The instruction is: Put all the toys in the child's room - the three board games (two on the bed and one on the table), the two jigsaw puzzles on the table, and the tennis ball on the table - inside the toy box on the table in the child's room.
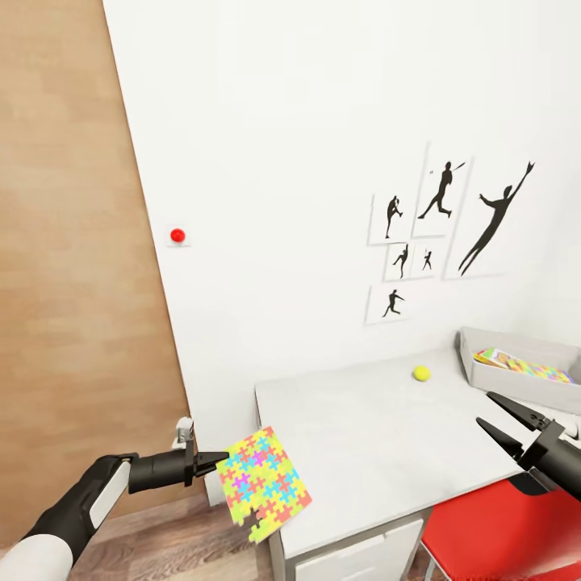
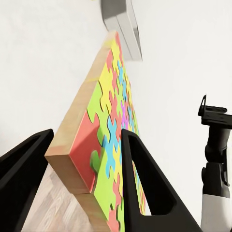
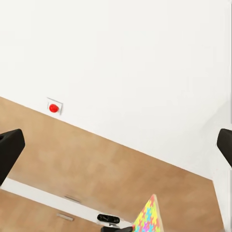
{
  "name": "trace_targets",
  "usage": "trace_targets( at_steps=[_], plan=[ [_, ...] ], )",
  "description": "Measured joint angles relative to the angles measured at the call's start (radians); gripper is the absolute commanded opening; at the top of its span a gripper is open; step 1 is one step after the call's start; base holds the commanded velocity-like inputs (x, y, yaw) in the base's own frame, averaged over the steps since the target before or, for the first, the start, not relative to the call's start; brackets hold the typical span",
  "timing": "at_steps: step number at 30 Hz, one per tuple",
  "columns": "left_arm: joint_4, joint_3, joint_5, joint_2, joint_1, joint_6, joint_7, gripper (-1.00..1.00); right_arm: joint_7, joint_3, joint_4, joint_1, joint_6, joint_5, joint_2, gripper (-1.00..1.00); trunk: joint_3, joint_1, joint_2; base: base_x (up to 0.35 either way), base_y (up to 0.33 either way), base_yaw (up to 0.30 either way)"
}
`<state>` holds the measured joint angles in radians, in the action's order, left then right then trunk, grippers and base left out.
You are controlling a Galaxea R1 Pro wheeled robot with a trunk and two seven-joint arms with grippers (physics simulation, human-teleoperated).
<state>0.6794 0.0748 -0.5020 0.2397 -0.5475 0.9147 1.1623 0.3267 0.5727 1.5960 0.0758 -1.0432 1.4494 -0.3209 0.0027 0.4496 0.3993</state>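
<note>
Jigsaw puzzle point(image 1: 263, 482) in left gripper point(image 1: 216, 463)

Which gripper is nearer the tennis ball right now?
Right. The right gripper hovers open over the table near the tennis ball; the left gripper holds a jigsaw puzzle off the table's near left corner.

The head view looked forward and down over the tabletop point(image 1: 363, 420) corner toward the white wall. The left wrist view sat close behind the jigsaw puzzle point(image 2: 113, 140), which the right wrist view point(image 3: 151, 216) shared from afar.
</note>
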Motion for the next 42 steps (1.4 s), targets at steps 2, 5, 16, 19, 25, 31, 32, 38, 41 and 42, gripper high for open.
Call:
trace_targets(
  at_steps=[2,5,16,19,25,31,32,38,41,42],
  plan=[
    [0.000,0.000,0.000,0.000,0.000,0.000,0.000,-1.00,0.000,-0.001,0.000,0.000,0.000,0.000,0.000,1.00,0.001,0.000,0.000,0.000,0.000,-0.181],
    [0.000,0.000,0.000,-0.001,0.000,0.000,0.000,-1.00,-0.001,-0.001,0.000,0.000,0.000,0.000,0.000,1.00,0.002,0.000,0.000,0.000,0.000,-0.055],
    [0.003,0.000,-0.003,-0.001,0.000,0.001,0.000,-1.00,-0.001,-0.001,0.000,0.000,0.000,0.000,0.001,1.00,0.002,0.000,0.000,0.000,0.000,-0.001],
    [0.049,0.004,-0.009,-0.001,0.000,0.015,0.001,-1.00,0.000,-0.001,0.000,0.000,0.000,0.000,0.000,1.00,0.002,0.000,0.000,0.000,0.000,0.000],
    [0.196,0.008,-0.011,-0.003,0.001,0.115,0.000,-1.00,0.000,0.003,0.000,0.000,0.000,-0.001,0.000,1.00,0.002,0.000,0.000,0.000,0.000,0.000],
    [0.276,0.005,-0.014,-0.003,-0.066,0.128,-0.001,-1.00,0.000,0.015,0.000,0.000,0.000,-0.002,0.000,1.00,0.003,0.000,0.000,0.000,0.000,-0.001],
    [0.278,0.004,-0.014,-0.005,-0.090,0.128,-0.002,-1.00,0.000,0.024,0.000,0.000,0.000,-0.002,-0.001,1.00,0.003,0.000,0.000,0.000,0.000,-0.101],
    [0.279,0.006,-0.001,-0.052,-0.152,0.128,-0.014,-1.00,0.000,0.039,0.000,0.000,0.000,-0.003,-0.001,1.00,0.002,0.000,0.000,0.000,0.000,-0.234],
    [0.279,0.007,0.003,-0.100,-0.164,0.127,-0.037,-1.00,0.000,0.041,0.000,0.000,0.000,-0.003,-0.002,1.00,0.002,0.000,0.000,0.000,0.000,-0.276],
    [0.279,0.007,0.005,-0.105,-0.166,0.126,-0.045,-1.00,0.000,0.044,0.000,0.000,0.000,-0.003,-0.002,1.00,0.002,0.000,0.000,0.000,0.000,-0.278]
  ],
)
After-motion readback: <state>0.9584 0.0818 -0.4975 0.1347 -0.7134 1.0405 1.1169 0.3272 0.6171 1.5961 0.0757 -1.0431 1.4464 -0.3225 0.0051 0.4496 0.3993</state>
